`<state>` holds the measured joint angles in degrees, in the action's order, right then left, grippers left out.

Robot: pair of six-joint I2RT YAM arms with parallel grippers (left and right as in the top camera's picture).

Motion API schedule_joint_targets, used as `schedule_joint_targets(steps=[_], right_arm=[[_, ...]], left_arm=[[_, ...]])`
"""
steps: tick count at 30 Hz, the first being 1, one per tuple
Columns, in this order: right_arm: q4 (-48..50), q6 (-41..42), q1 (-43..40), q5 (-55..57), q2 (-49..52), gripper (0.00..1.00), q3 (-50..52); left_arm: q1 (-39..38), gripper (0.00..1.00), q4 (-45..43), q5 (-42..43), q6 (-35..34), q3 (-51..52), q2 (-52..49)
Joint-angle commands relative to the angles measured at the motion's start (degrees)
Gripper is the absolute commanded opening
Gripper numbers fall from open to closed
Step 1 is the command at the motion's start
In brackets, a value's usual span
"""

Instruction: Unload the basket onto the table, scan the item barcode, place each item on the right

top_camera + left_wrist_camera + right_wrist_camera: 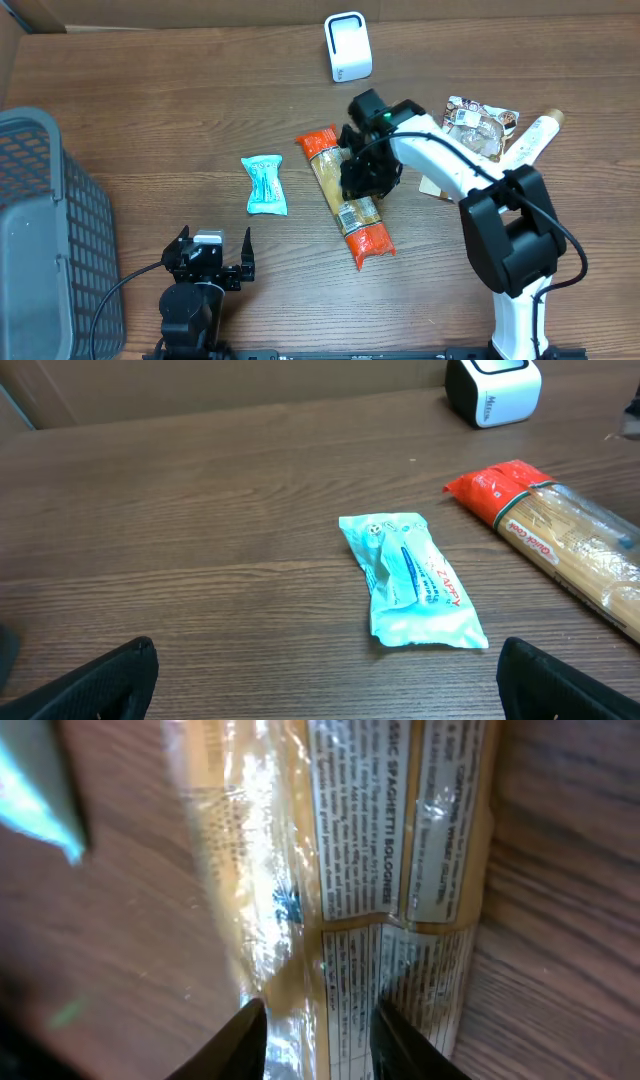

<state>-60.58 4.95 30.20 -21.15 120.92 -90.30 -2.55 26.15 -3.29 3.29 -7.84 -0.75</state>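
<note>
A long spaghetti packet (366, 228) with orange-red ends lies slanted in the middle of the table, also in the left wrist view (560, 535). My right gripper (365, 172) is down on its middle. In the right wrist view the fingers (250, 1045) are at the clear film and printed label of the packet (350, 870), the gripper (318, 1042) part open and not yet shut on it. A white label (347, 213) shows on the packet's near half. The white scanner (348, 47) stands at the back. My left gripper (210, 255) rests open near the front edge, nothing between its fingers (120, 675).
A teal pouch (265, 185) lies left of the packet, ahead of the left gripper (410, 580). A grey basket (45, 230) fills the left edge. A snack packet (480, 125) and a pale tube (535, 135) lie at the right. Cardboard walls line the back.
</note>
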Motion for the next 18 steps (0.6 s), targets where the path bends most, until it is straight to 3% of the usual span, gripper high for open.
schedule_joint_targets(steps=[1,8,11,18], right_arm=[[0.48,10.60,3.28,11.23,0.09,0.35,0.37],[1.07,13.29,6.47,15.10,0.09,0.34,0.37],[-1.29,3.43,6.58,13.35,0.07,0.49,-1.29],[-4.24,-7.19,-0.94,7.63,-0.04,0.56,-8.96]], left_arm=[[0.00,1.00,0.00,-0.50,-0.72,0.35,0.50],[0.00,0.99,0.00,-0.50,-0.72,0.35,0.50],[0.00,1.00,0.00,-0.50,-0.72,0.35,0.50],[0.00,1.00,0.00,-0.50,-0.72,0.35,0.50]])
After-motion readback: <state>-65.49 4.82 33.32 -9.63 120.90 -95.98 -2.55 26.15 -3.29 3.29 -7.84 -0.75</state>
